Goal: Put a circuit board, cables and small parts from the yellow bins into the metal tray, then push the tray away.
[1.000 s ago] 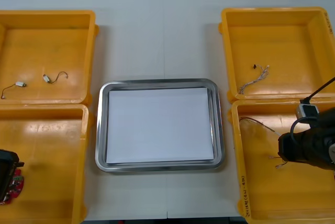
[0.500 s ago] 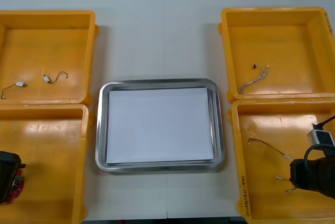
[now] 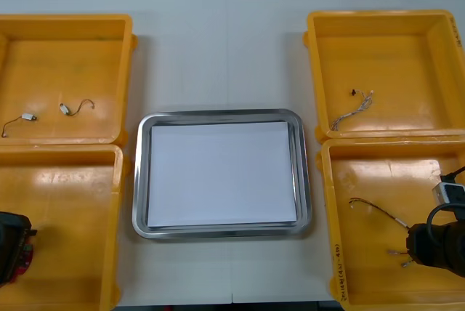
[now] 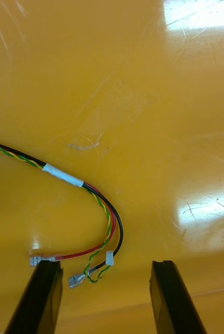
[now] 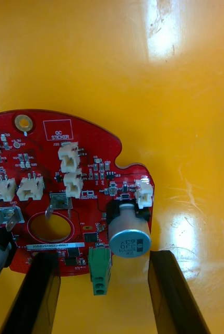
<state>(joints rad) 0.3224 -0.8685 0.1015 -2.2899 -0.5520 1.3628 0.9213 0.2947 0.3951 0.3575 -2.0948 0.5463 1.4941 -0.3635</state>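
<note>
left hand (image 5: 100,261) sits low in the left yellow bin (image 3: 65,202) at the tabletop's near left corner. its fingers are wide apart, straddling the edge of a round red circuit board (image 5: 49,182) that lies flat on the bin floor. right hand (image 4: 104,266) sits low in the right yellow bin (image 3: 378,173) at the near right corner, fingers wide apart, with the loose ends of a red, yellow and black cable (image 4: 98,201) just ahead of them. the metal tray (image 3: 142,173), white inside, sits mid-tabletop between the bins.
</note>
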